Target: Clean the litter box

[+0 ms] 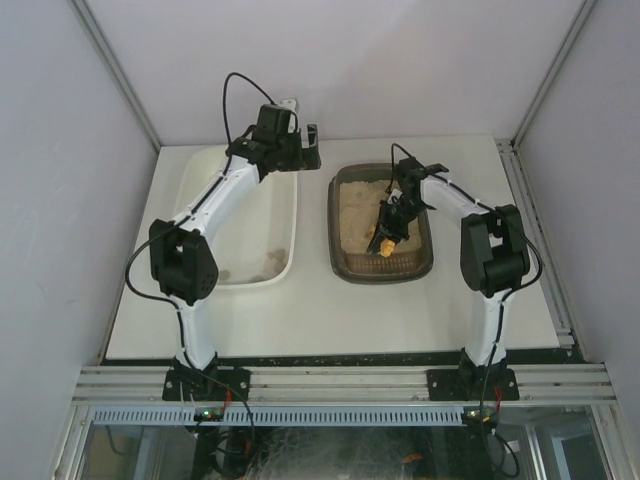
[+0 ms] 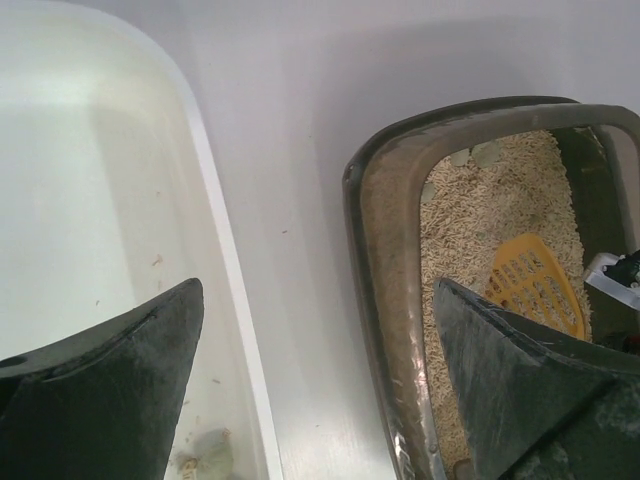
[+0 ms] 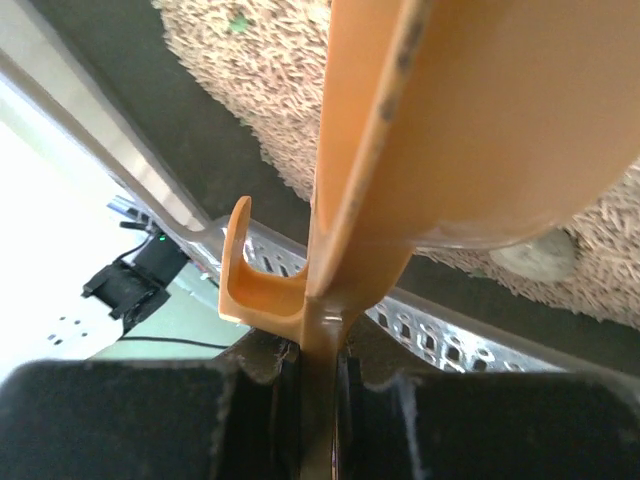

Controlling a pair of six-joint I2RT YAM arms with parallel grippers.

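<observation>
Two arms reach out: left hand (image 2: 318,290) spread wide over one white rectangular plastic tub (image 1: 285,232); right hand (image 3: 320,400) clamped on one orange slotted plastic scoop (image 2: 535,285) inside one brown-grey rounded plastic litter box (image 1: 345,262).

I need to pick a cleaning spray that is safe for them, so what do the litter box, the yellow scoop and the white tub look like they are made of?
The litter box looks like moulded plastic: grey-brown, with a dull, dusty sheen on its thick rounded rim. The scoop seems to be thin plastic too, orange-yellow with moulded slots. The white tub is probably plastic as well, smooth and glossy with a thin curved rim.
</observation>
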